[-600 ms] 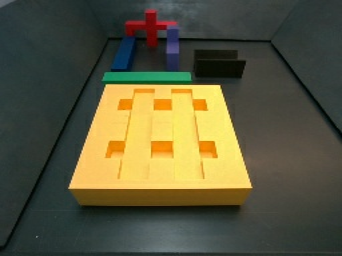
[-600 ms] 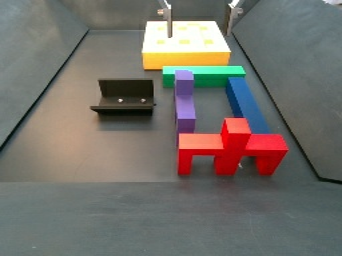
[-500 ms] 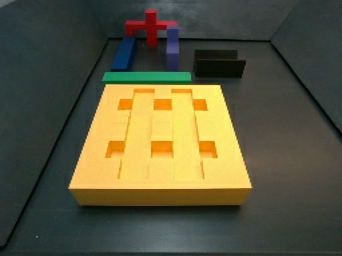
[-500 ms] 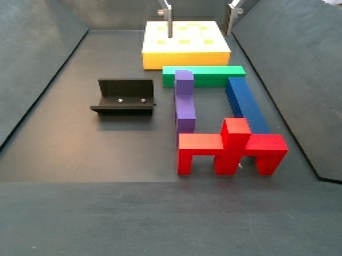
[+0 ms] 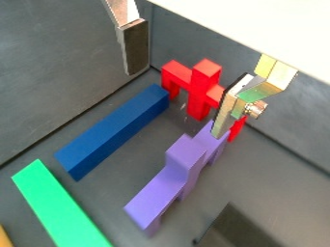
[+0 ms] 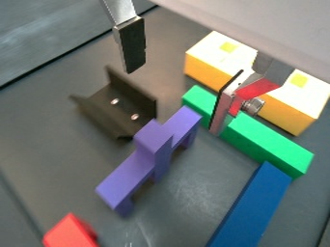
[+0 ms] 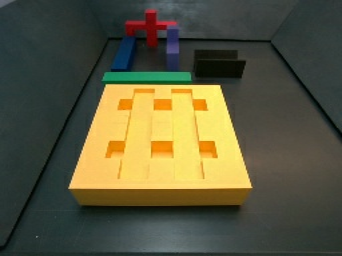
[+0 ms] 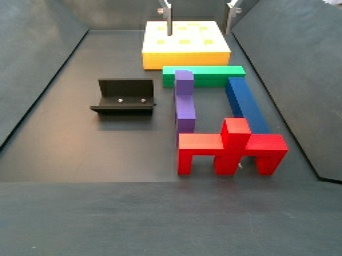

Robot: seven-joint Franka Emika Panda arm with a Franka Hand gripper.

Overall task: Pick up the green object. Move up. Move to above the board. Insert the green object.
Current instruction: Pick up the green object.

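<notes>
The green object (image 7: 147, 76) is a flat green bar lying on the floor against the short end of the board (image 7: 163, 140), a large yellow-orange slab with six square holes. Both also show in a side view: the bar (image 8: 203, 71) and the board (image 8: 187, 42). My gripper (image 8: 201, 8) hangs high above the floor, with only its fingertips (image 8: 166, 12) showing at the frame edge. It is open wide and empty in both wrist views (image 5: 184, 77) (image 6: 180, 72). The green bar (image 6: 258, 140) lies far below, apart from the fingers (image 6: 129, 43).
A purple bar (image 8: 185, 98) and a blue bar (image 8: 245, 100) lie side by side beyond the green bar. A red piece (image 8: 230, 148) stands at their far end. The black fixture (image 8: 123, 97) stands beside the purple bar. Dark walls surround the floor.
</notes>
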